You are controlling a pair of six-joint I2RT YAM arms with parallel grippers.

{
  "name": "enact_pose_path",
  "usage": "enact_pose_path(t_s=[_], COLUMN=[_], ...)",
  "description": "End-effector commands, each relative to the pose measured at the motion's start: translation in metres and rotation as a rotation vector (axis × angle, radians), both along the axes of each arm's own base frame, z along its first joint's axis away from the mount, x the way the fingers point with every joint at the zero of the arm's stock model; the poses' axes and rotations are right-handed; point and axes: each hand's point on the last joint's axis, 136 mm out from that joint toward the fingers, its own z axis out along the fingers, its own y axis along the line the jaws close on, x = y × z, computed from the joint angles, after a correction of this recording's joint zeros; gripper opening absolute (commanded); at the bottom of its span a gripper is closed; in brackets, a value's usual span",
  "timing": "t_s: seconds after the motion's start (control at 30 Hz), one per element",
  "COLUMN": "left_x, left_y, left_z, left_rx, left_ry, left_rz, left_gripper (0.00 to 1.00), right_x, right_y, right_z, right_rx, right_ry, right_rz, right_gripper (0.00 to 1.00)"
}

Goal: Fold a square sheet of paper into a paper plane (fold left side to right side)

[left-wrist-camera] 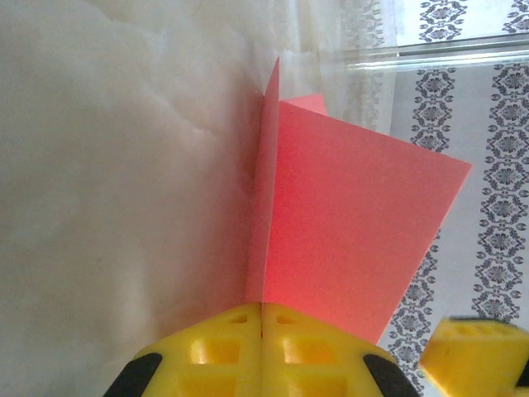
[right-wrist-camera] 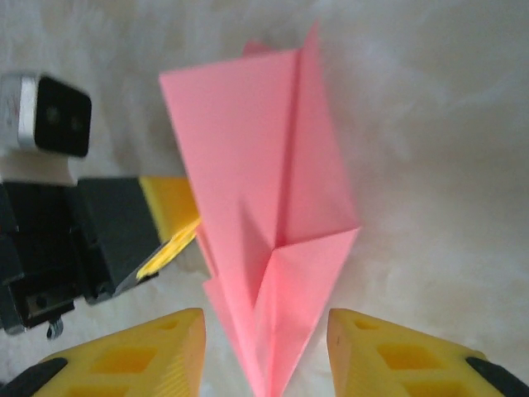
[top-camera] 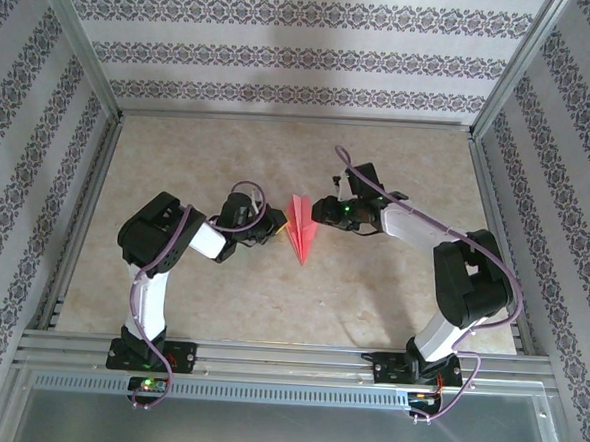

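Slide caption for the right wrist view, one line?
The left gripper pinches the folded paper plane from the side while the right gripper stands open above its right side.

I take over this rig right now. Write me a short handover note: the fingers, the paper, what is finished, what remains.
Left gripper: fingers shut on the paper plane.
Right gripper: fingers open, above the plane's right side, not gripping.
Plane: over the middle of the table, between the two arms; contact with the table cannot be told.
Done: the sheet is folded into a pointed dart with a centre crease.
Left: probably to open the left fingers and take the plane with the right ones.
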Motion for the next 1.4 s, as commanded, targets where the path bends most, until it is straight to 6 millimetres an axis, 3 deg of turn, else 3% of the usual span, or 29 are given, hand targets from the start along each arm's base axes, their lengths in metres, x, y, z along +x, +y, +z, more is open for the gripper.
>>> enact_pose_path(t_s=[0.0, 0.3, 0.5, 0.9, 1.37], left_x=[0.010, 0.011, 0.010, 0.010, 0.010], left_y=[-0.002, -0.009, -0.010, -0.014, -0.014], left_z=[0.015, 0.021, 0.021, 0.024, 0.021], left_rx=[-0.028, -0.034, -0.038, -0.050, -0.052], left_ry=[-0.058, -0.051, -0.048, -0.052, -0.045], left_rz=[0.054, 0.050, 0.046, 0.034, 0.033], left_gripper=[0.00, 0.00, 0.00, 0.00, 0.00], right_x=[-0.023, -0.030, -0.027, -0.022, -0.016], right_y=[0.013, 0.035, 0.044, 0.039, 0.027], right_z=[-0.010, -0.034, -0.039, -0.051, -0.052], right_rx=[-0.021, -0.075, -0.112, -0.292, -0.402], right_ry=[0.058, 0.093, 0.081, 0.053, 0.030], right_rz=[0.067, 0.138, 0.170, 0.213, 0.213], right_gripper=[0.52, 0.56, 0.56, 0.57, 0.35])
